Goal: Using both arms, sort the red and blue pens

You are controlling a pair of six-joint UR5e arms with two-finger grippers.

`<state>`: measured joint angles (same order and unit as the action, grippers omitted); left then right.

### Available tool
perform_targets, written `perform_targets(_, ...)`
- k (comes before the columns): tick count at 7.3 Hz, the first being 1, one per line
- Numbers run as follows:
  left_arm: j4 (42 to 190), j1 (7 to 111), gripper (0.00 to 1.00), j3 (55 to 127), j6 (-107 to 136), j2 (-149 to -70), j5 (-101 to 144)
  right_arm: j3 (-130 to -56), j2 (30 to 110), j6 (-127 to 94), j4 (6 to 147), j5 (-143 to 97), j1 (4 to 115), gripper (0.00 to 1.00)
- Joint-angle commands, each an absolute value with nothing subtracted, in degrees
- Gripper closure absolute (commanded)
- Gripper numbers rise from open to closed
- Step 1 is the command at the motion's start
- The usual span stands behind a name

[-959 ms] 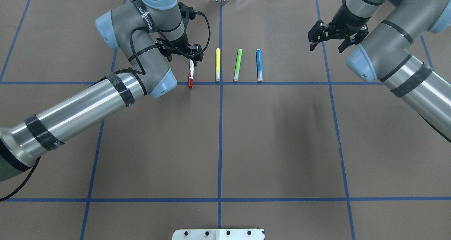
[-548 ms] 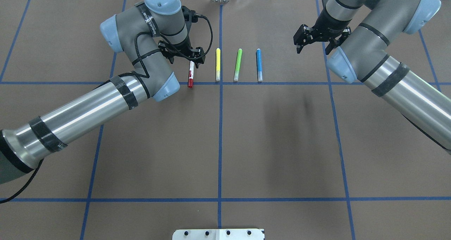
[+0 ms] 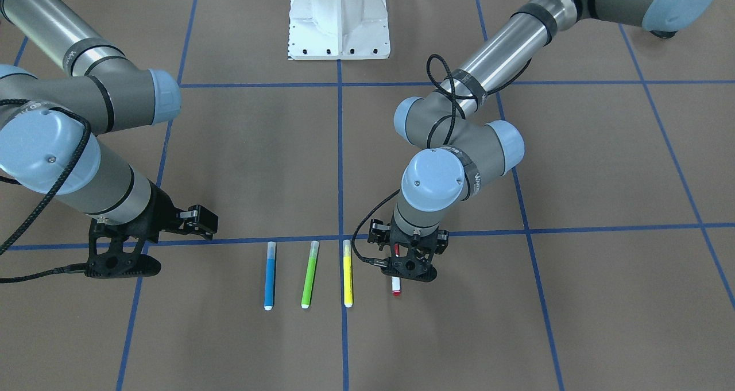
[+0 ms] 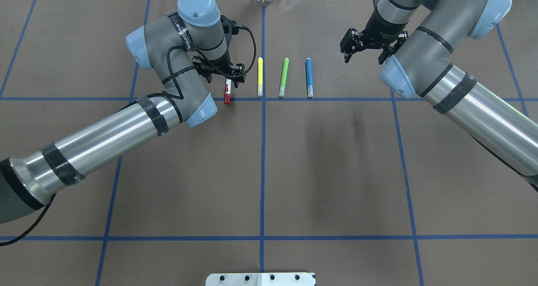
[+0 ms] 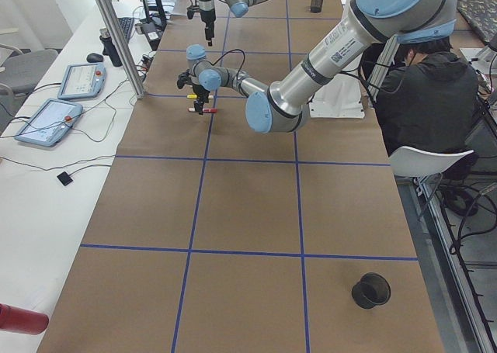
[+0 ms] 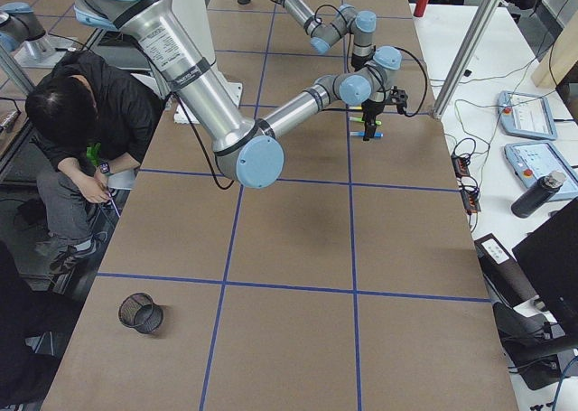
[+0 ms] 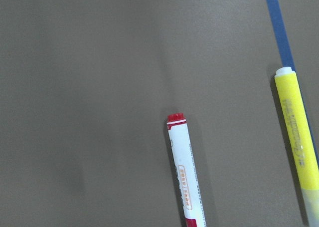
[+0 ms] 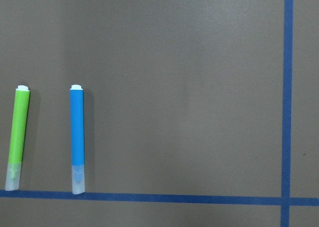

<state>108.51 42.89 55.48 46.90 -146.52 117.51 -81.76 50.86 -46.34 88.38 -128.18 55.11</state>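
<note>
The red pen (image 4: 227,93), white-barrelled with a red cap, lies on the brown table at the left end of a row of markers. My left gripper (image 4: 225,76) hovers open over its far end, one finger on each side, and hides part of the barrel. The left wrist view shows the red pen (image 7: 185,169) lying untouched. The blue pen (image 4: 309,77) lies at the row's right end, also seen as the blue pen (image 8: 77,137) in the right wrist view. My right gripper (image 4: 364,55) hangs open above the table, right of the blue pen and apart from it.
A yellow marker (image 4: 259,77) and a lime-green marker (image 4: 284,77) lie between the two pens. Blue tape lines grid the table. A black mesh cup (image 5: 370,289) stands near the table's left end, and a seated person (image 5: 423,97) is beside the robot base.
My right gripper has travelled left, closer to the blue pen. My left gripper has moved down toward the red pen. The pens have not moved.
</note>
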Motion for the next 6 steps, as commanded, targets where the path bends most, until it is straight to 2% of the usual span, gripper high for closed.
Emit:
perform_targets(1,109.25,41.75,0.22,54.76,49.04,-146.6,117.51,-81.56,50.54,-46.32,87.9,-128.14,54.84,0.0)
perform_targets(3,109.16,41.75,0.43,54.58,49.39,-146.6,117.51,-80.69,50.54,-46.41,87.19,-128.14,54.84,0.0)
perform_targets(4,109.07,41.75,0.6,54.58,49.66,-146.6,117.51,-80.6,50.54,-46.41,87.1,-128.14,54.76,0.0)
perform_targets(5,108.9,41.75,0.95,54.67,51.66,-146.6,117.51,-80.6,50.71,-46.32,87.1,-128.14,54.84,0.0)
perform_targets(6,108.72,41.84,1.0,54.93,52.9,-146.6,117.51,-80.6,50.71,-46.32,87.1,-128.14,54.84,0.0)
